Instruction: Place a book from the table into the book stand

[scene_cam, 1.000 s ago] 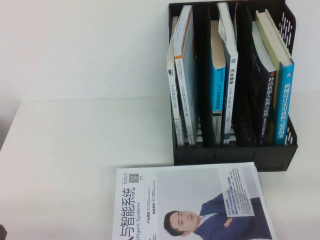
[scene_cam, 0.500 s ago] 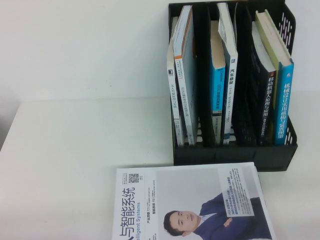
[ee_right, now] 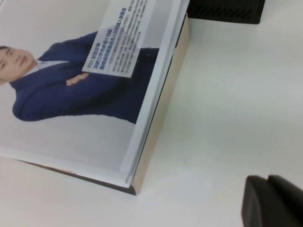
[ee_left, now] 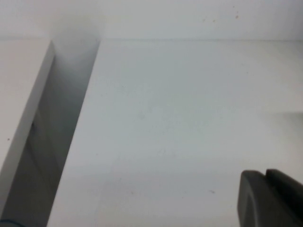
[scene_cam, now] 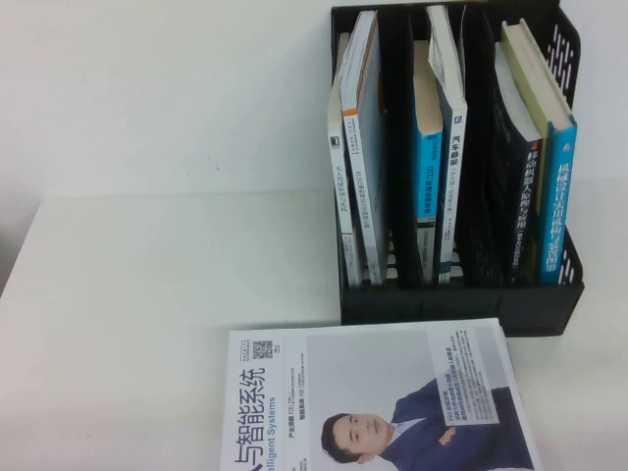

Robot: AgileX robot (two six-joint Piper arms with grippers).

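Observation:
The black book stand [scene_cam: 549, 304] stands at the back right of the white table [scene_cam: 147, 294]. A dark-spined book [scene_cam: 514, 186] with a pale title stands upright in its rightmost slot, cover hidden, beside a blue-spined book [scene_cam: 555, 196]. Neither gripper shows in the high view. My left gripper [ee_left: 266, 177] hangs over bare table [ee_left: 189, 118], fingers together and empty. My right gripper [ee_right: 268, 182] hangs over bare table [ee_right: 227, 94], fingers together and empty, beside the corner of the white-covered book [ee_right: 71, 85]. A corner of the stand [ee_right: 227, 12] shows beyond that book.
The white-covered book with the suited man [scene_cam: 373, 402] lies flat at the table's front, just before the stand. Several other books, some blue-spined [scene_cam: 427, 177], fill the stand's other slots. The table's left edge and a gap show in the left wrist view [ee_left: 71, 132].
A small dark bit at the high view's bottom-left corner has gone out of view. The books and the stand have not moved.

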